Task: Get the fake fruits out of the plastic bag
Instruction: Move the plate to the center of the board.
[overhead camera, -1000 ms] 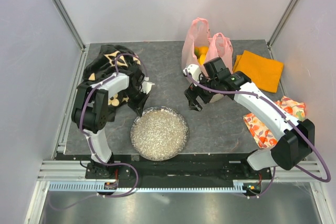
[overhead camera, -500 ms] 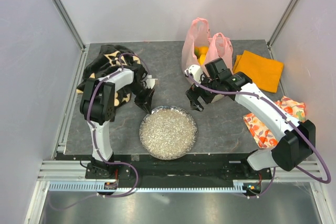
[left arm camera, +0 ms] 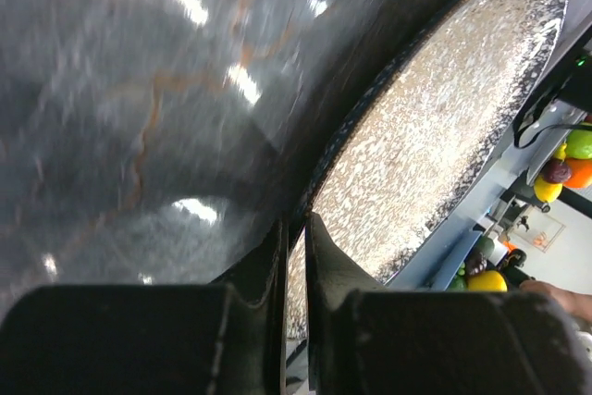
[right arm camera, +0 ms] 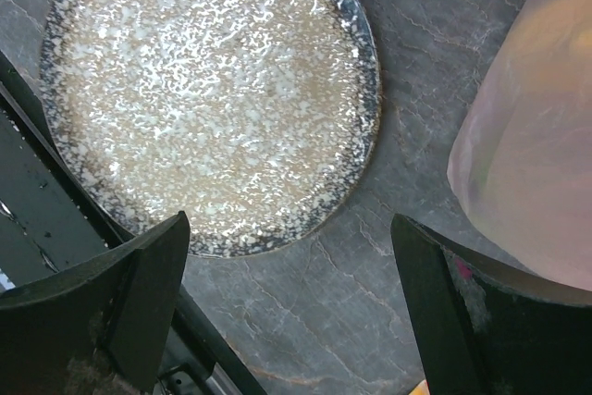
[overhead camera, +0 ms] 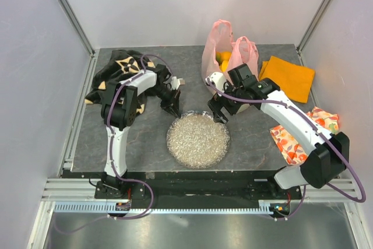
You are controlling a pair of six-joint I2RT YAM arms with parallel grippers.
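Fruits (overhead camera: 224, 58), yellow ones showing, sit inside the plastic bag (overhead camera: 232, 62) standing at the desk's (overhead camera: 134, 138) far side. Right claw (overhead camera: 218, 112) hangs spread between bag and glitter plate (overhead camera: 198, 140); left claw (left arm camera: 294, 228) pinches the plate's rim.

Translucent pink plastic bag (overhead camera: 243, 56) standing upright, loop handles up, yellow fake fruits (overhead camera: 223, 58) showing inside

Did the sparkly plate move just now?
Yes. The glitter plate slid right and a little away from the arm bases, toward the plastic bag, which stayed put. The left gripper pinches its rim.
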